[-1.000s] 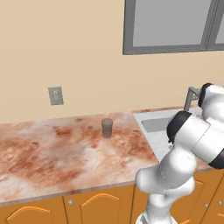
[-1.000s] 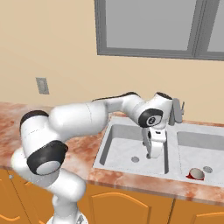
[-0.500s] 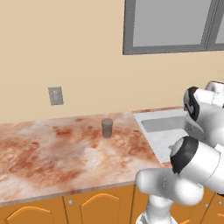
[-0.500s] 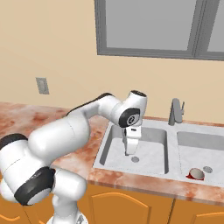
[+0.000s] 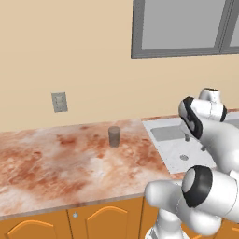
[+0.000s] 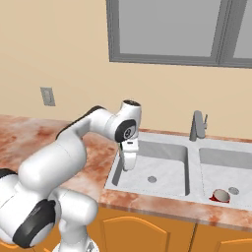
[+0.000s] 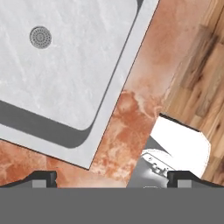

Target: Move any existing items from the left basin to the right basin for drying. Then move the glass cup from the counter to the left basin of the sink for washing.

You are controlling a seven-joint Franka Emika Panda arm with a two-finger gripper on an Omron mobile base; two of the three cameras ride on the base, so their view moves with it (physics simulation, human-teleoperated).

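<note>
The glass cup [image 5: 114, 136] stands upright on the counter [image 5: 56, 163], a little left of the sink [image 6: 147, 142]. On its side in the near corner of the right basin [image 6: 231, 167] lies the red mug [image 6: 221, 196]. The left basin [image 6: 162, 170] holds only its drain [image 7: 40, 37]. My gripper [image 6: 129, 161] hangs over the left edge of the left basin, pointing down. Its fingertips [image 7: 41, 178] stand wide apart with nothing between them, so the gripper [image 7: 112, 181] is open.
An angular grey faucet [image 6: 198, 126] rises behind the divider between the basins. A wall outlet [image 5: 59, 101] and a window [image 5: 186, 25] are on the back wall. Orange cabinet doors [image 5: 93, 219] run under the counter. My arm covers the sink's right part in the left base view.
The arm has swung left, from near the faucet over the sink's middle to the left edge of the left basin. The gripper stays open. The cup and the mug have not moved.
</note>
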